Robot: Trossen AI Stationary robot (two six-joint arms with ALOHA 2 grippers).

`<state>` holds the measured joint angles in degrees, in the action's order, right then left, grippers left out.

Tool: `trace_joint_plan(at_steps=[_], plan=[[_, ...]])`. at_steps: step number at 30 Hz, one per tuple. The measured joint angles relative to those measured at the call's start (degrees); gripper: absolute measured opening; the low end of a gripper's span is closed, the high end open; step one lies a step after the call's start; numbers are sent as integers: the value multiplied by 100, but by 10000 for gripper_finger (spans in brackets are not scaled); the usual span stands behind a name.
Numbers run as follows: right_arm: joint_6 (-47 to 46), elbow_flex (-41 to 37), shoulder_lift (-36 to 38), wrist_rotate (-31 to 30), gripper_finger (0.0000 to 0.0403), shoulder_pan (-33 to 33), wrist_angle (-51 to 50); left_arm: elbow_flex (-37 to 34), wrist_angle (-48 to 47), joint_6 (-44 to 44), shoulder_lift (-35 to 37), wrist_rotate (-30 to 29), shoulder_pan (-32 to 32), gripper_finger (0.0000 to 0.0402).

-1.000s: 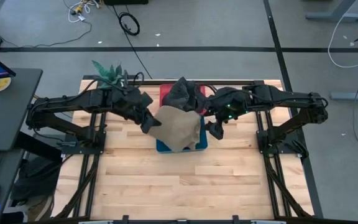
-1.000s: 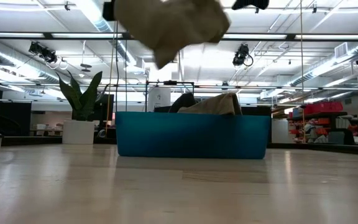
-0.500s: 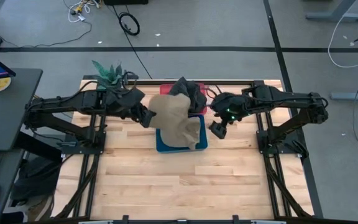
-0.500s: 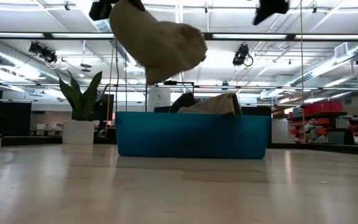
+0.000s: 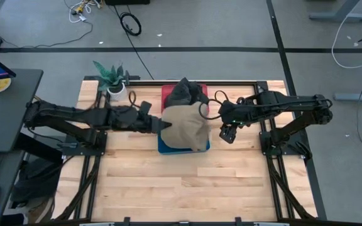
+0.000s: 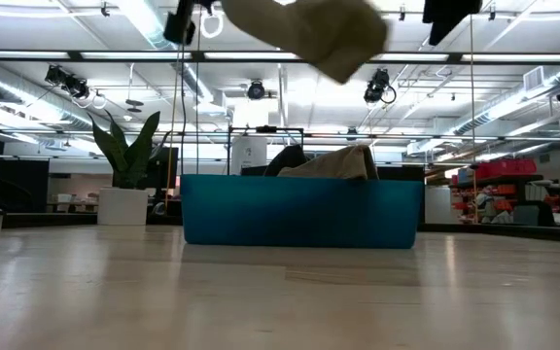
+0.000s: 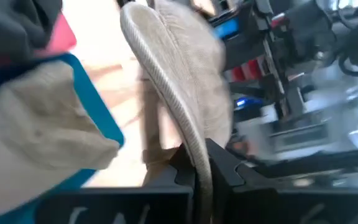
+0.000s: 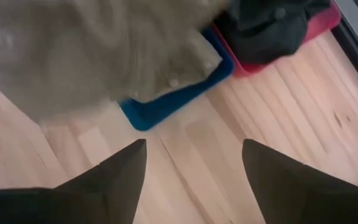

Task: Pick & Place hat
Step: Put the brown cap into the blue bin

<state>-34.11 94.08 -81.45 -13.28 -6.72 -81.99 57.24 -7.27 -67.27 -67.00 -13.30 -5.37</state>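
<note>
While the tan hat hangs high over the blue bin, my left gripper pinches only its brim edge, fingers closed on it. The crown sags ahead of my jaws and sways; a thin edge hold like this could slip, I judge, dropping it askew across the bin wall below. Another tan hat already lies in the bin, so the drop may pile or snag. My right gripper, fingers spread wide and empty, waits beside the bin.
</note>
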Motion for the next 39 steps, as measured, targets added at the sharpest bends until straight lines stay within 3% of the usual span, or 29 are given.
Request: trace_joint_plan(at_steps=[4, 9, 15, 39], plan=[[141, 0, 2, -2, 260, 0, 272, -834, 1051, -514, -3, -105, 37, 12], [274, 0, 2, -29, 255, 0, 484, -1649, 993, -941, -9, -574, 26, 11], [453, 0, 0, -33, 255, 2, 782, -2327, 1748, -1217, -9, -648, 24, 11], [780, 0, -4, -44, 254, 107, 1283, -2513, 2179, -1309, -120, 739, 144, 13]])
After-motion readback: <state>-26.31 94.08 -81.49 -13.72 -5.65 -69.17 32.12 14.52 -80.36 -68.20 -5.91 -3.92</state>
